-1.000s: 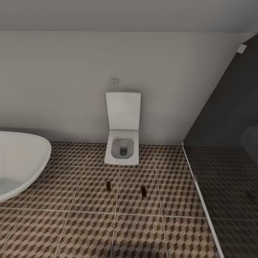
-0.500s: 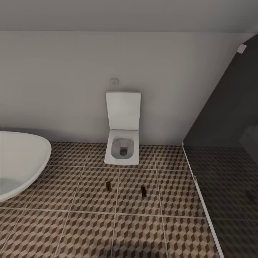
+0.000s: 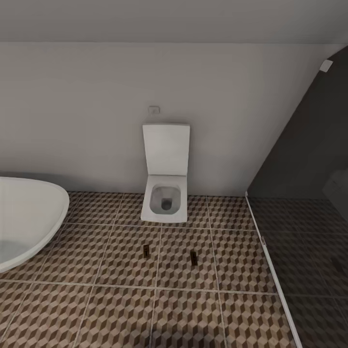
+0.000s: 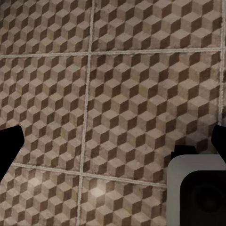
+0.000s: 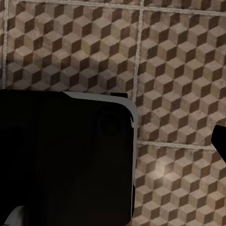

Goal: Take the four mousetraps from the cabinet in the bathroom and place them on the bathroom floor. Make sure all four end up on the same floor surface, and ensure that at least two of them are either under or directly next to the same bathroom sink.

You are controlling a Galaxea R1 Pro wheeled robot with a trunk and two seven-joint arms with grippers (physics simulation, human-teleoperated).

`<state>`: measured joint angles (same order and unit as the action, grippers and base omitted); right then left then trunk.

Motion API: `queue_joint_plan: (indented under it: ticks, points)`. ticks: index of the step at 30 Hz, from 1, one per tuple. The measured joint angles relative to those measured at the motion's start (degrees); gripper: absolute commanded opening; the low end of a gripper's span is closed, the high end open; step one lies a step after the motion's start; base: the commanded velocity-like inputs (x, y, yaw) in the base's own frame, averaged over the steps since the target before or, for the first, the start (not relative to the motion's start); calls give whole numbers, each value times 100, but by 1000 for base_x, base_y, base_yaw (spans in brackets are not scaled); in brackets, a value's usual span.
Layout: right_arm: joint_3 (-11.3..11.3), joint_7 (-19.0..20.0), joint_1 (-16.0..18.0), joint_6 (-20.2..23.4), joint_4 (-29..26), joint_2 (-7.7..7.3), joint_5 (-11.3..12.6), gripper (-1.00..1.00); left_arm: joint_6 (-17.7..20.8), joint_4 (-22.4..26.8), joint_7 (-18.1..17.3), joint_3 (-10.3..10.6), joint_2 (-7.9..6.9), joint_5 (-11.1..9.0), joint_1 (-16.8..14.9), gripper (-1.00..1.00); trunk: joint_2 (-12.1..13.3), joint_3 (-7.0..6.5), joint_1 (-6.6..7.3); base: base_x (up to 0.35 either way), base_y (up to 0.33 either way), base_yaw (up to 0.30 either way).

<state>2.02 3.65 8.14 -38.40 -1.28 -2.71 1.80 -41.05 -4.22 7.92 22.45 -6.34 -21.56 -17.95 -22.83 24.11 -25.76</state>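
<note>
Nothing moved: two mousetraps (image 3: 146, 249) (image 3: 193, 256) on bathroom floor (image 3: 232, 261).

Bathtub (image 3: 29, 217): cut off at left edge. Two mousetraps (image 3: 146, 249) (image 3: 194, 257) on bathroom floor (image 3: 121, 309): too small for detail. Left gripper (image 4: 113, 146): fingertips clipped at both sides. Right gripper: one dark fingertip (image 5: 220, 139) at edge, state unreadable.
</note>
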Motion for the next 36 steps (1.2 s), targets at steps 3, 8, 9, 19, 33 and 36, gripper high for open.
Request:
queue_joint_plan:
  ticks: [3,8,9,19,33,36]
  points:
    - [-2,0,0,0,0,0,0,100,0,0,0,0,-1,0,0,100,0,0,0,0,0,0]
    - [-2,0,0,0,0,0,0,100,0,0,0,0,-1,0,0,100,0,0,0,0,0,0]
    - [-1,0,0,0,0,0,0,100,0,0,0,0,-1,0,0,100,0,0,0,0,0,0]
    - [-2,0,0,0,0,0,0,100,0,0,0,0,-2,0,0,100,0,0,0,0,0,0]
    - [1,0,0,0,0,0,0,100,0,0,0,0,-2,0,0,100,0,0,0,0,0,0]
    - [-2,0,0,0,0,0,0,100,0,0,0,0,-2,0,0,100,0,0,0,0,0,0]
